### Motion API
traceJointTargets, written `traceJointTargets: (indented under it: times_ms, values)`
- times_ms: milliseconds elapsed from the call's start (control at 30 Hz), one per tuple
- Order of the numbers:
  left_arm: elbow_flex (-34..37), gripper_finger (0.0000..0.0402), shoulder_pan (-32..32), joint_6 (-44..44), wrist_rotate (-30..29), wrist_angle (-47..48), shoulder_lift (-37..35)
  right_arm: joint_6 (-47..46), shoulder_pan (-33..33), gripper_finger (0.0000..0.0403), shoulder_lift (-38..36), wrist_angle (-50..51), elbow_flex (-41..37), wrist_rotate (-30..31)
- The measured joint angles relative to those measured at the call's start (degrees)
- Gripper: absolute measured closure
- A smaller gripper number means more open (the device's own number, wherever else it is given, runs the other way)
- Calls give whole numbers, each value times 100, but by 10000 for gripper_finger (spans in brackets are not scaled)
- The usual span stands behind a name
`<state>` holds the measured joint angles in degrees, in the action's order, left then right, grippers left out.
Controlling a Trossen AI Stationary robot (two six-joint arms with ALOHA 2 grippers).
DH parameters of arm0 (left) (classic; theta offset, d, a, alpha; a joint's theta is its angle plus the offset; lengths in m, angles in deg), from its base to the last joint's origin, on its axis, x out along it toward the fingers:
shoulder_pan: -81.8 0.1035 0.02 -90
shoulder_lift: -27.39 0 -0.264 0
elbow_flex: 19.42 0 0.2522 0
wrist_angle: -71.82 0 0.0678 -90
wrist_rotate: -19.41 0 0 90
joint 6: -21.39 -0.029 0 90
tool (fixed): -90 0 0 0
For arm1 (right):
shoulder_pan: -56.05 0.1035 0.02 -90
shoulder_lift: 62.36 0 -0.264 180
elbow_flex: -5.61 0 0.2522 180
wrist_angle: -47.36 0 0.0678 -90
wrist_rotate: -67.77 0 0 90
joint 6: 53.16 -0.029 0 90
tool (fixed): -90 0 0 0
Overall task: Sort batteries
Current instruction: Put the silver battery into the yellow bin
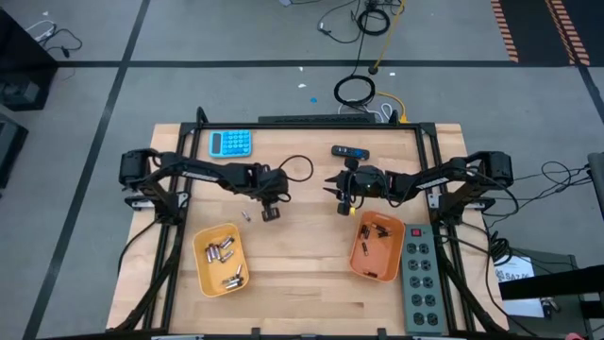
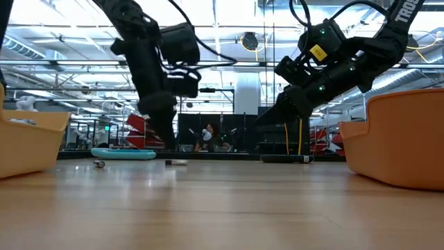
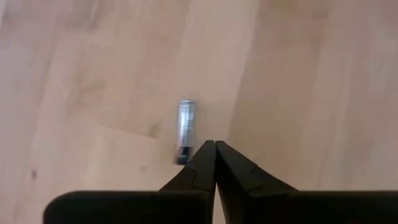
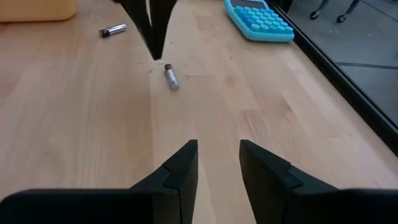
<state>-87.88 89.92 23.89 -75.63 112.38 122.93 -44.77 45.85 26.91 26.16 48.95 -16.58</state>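
Two loose batteries lie flat on the wooden table. One silvery battery (image 3: 185,129) (image 4: 171,76) (image 2: 175,162) lies right beside the fingertips of my left gripper (image 3: 214,144) (image 1: 269,210), which is shut and points down at the table. The other battery (image 4: 113,30) (image 1: 247,215) lies a little farther left. My right gripper (image 4: 217,146) (image 1: 334,196) is open, holds nothing and hovers above the table to the right. The yellow tray (image 1: 203,269) holds several silvery batteries. The orange tray (image 1: 363,266) holds several smaller dark ones. My left gripper comes from above with its shut fingertips (image 3: 205,152) next to the battery's dark end (image 3: 181,157). I cannot tell whether it touches the battery, which lies flat on the table.
A blue calculator (image 1: 231,143) and a black gadget with a blue end (image 1: 349,151) lie near the far edge. A grey power strip (image 1: 420,274) sits right of the orange tray. Bare wood lies between the two trays and between the grippers.
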Motion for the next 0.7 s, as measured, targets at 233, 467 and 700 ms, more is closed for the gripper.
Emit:
traceJointTargets:
  times_ms: [233,467,700]
  values:
    - [-4,372,-16,-140,-519,-38,-322,-25,2,294,0,-79,0,-138]
    - [-6,284,210,-32,204,-5,-146,-119,4,294,0,-123,0,-153]
    - [-13,179,-93,-182,335,-90,-143,-128,4,294,0,18,0,-153]
